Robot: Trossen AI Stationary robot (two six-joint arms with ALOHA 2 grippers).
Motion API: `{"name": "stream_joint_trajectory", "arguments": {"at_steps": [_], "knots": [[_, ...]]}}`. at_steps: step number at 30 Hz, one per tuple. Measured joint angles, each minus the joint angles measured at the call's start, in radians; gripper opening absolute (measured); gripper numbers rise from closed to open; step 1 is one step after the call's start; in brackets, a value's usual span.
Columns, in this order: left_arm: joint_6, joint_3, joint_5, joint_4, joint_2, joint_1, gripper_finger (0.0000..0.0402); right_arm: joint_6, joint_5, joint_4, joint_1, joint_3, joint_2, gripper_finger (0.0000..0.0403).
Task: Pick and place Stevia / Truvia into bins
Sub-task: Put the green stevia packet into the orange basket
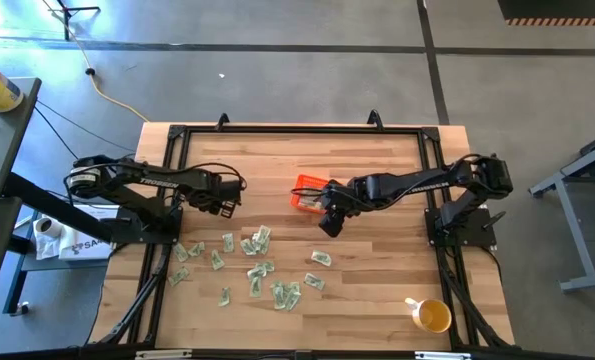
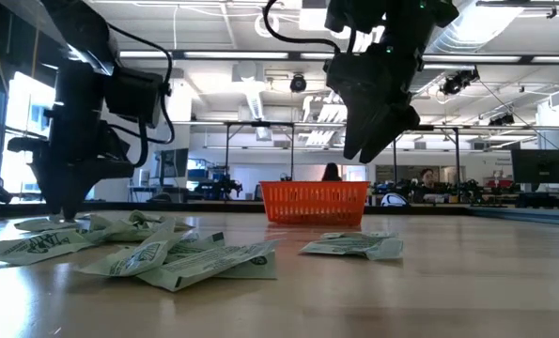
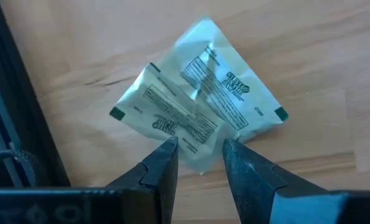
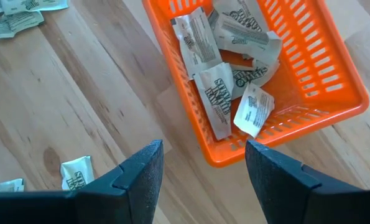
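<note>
Right tool (image 4: 200, 168) open, empty.

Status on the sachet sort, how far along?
Partway. Done: several sachets already lie in the orange bin. In hand: nothing held. The right tool hangs open and empty beside the bin; the left tool is open just above two overlapping sachets on the table. Left: over a dozen loose sachets scattered on the wood.

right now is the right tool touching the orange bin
Apart. In the right wrist view the right tool hangs open above bare wood, its fingers clear of the orange bin; the low view shows it raised above the bin.
</note>
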Motion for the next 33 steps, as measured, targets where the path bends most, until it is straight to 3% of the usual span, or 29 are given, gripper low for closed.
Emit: {"name": "stream_joint_trajectory", "arguments": {"at_steps": [10, 23, 33], "knots": [[0.022, 0.002, 0.044, -0.006, -0.001, -0.001, 0.0168, 0.001, 0.001, 0.0, -0.004, 0.0, 0.0, 0.0218], [0.05, 0.041, 0.047, -0.037, -0.016, -0.108, 0.0168, 0.001, 0.005, 0.0, -0.004, 0.0, 0.0, 0.0218], [0.007, -0.001, -0.059, -0.035, -0.015, -0.131, 0.0168, -0.002, 0.034, 0.0, -0.004, 0.0, 0.0, 0.0218]]}}
